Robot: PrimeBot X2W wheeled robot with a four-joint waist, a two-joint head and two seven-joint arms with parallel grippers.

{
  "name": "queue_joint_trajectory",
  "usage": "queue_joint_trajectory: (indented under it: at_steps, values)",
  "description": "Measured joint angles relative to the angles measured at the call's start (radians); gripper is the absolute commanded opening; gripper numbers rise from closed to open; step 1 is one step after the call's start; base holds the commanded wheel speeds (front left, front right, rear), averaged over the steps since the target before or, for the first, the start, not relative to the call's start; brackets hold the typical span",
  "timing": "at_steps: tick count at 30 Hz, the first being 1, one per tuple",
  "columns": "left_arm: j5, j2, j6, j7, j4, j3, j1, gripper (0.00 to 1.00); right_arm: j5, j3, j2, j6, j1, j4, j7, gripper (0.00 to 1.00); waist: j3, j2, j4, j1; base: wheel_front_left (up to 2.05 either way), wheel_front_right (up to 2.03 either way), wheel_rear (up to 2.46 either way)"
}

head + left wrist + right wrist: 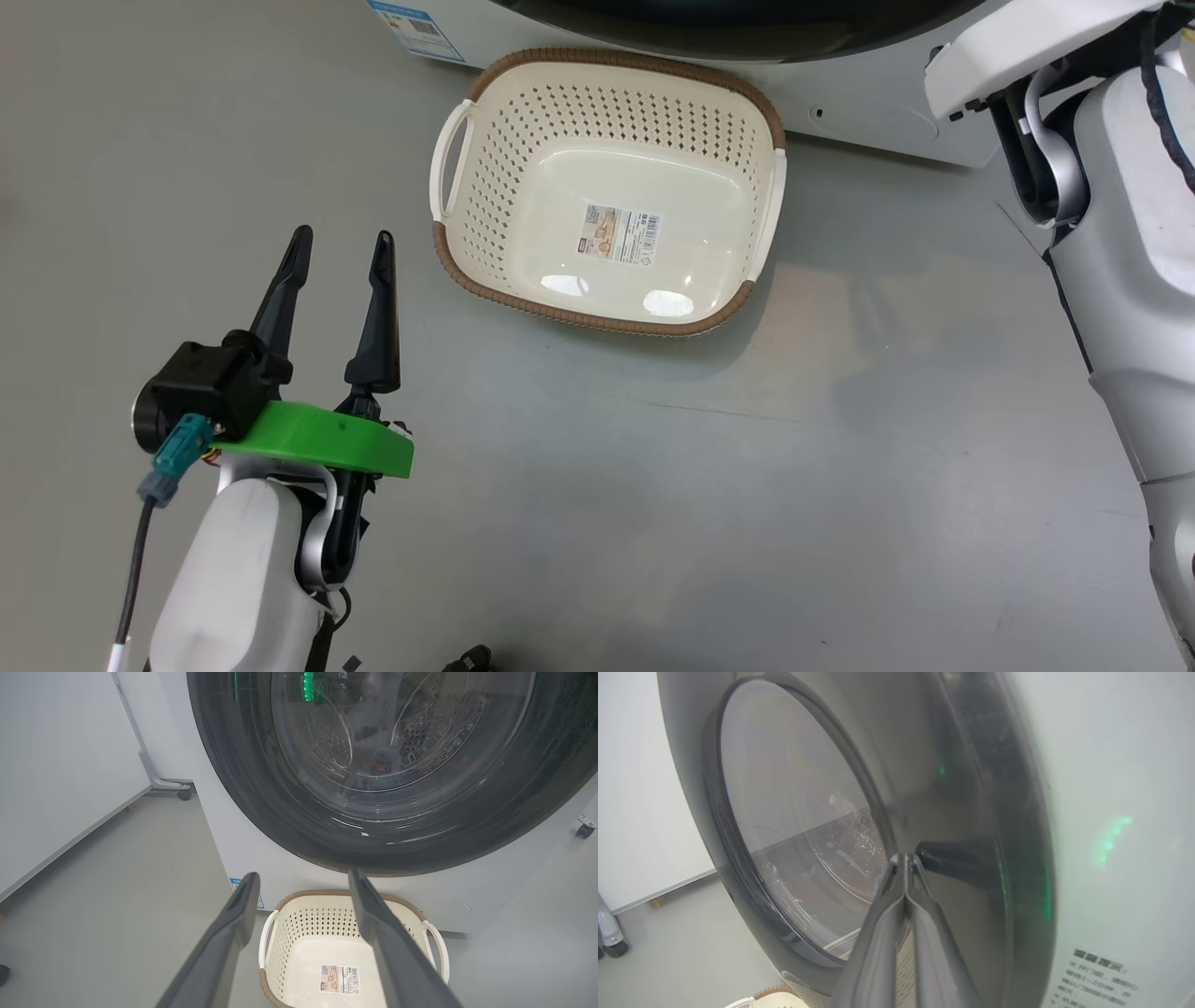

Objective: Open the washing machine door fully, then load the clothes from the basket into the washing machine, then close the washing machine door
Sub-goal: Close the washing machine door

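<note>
Empty basket (495, 215) nr washer (243, 858), door (261, 788) shut.

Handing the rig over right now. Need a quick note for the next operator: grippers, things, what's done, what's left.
Left gripper: open, empty, over the floor left of the basket.
Right gripper: shut, empty, tips at the black ring of the door.
Basket: empty, on the floor in front of the washer.
Clothes: inside the washer, seen through the door glass.
Done: loading; the door looks closed against the washer front.
Left: confirm the door is latched, which these views don't settle.
</note>
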Motion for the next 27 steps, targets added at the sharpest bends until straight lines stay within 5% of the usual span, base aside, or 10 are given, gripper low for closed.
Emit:
queue_joint_trajectory:
  at_steps: [27]
  values:
    - [0.085,0.003,0.0,0.0,0.037,0.099,0.083,1.0,0.096,-0.002,0.03,0.063,0.36,0.03,-0.049,0.0,-0.217,0.0001,-0.144,-0.0001,0.0,0.0,0.0]
